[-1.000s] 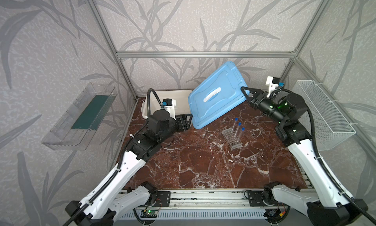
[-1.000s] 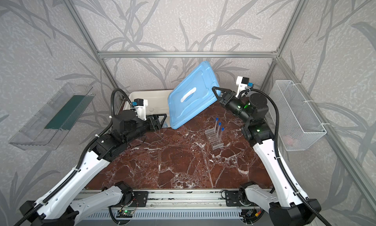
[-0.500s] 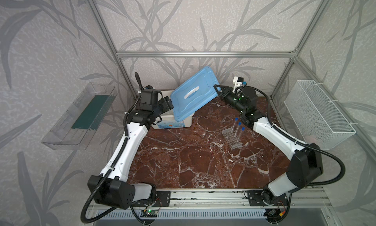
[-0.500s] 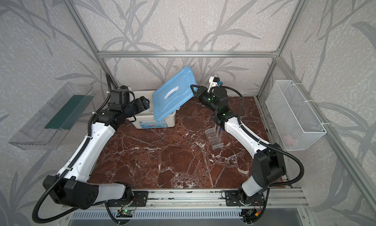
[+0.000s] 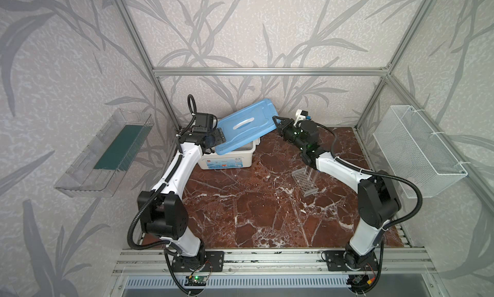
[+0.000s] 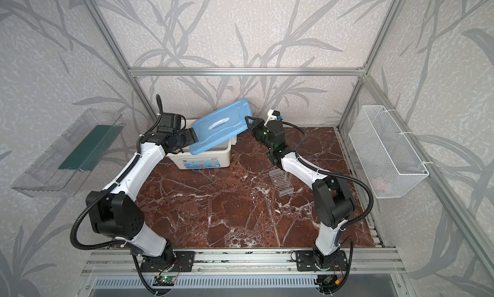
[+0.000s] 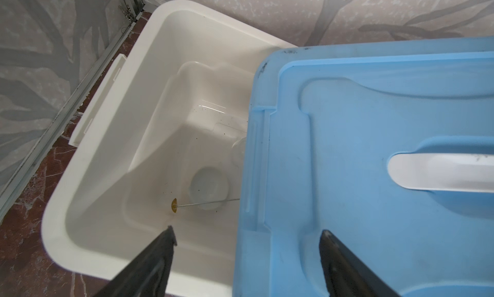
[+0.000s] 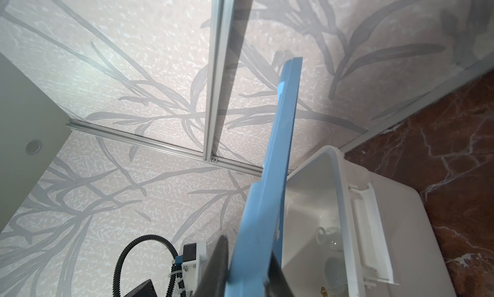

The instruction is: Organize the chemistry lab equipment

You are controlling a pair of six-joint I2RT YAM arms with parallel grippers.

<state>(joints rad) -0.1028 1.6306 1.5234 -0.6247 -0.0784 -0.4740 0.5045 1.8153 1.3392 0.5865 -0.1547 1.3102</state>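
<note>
Blue lid [image 5: 246,130]: tilted over white tub [image 5: 227,162], far left.
Right gripper [image 5: 276,121]: clamped on its right end.
Left gripper [image 7: 247,231]: jaws apart, at its left edge.

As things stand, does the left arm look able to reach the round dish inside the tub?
Probably yes: the dish lies uncovered in the tub, with the open left gripper close by. The lid, held by the right gripper, crowds one side.

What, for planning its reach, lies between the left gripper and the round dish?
In the left wrist view, a thin amber-tipped rod crosses the dish at its near edge.
</note>
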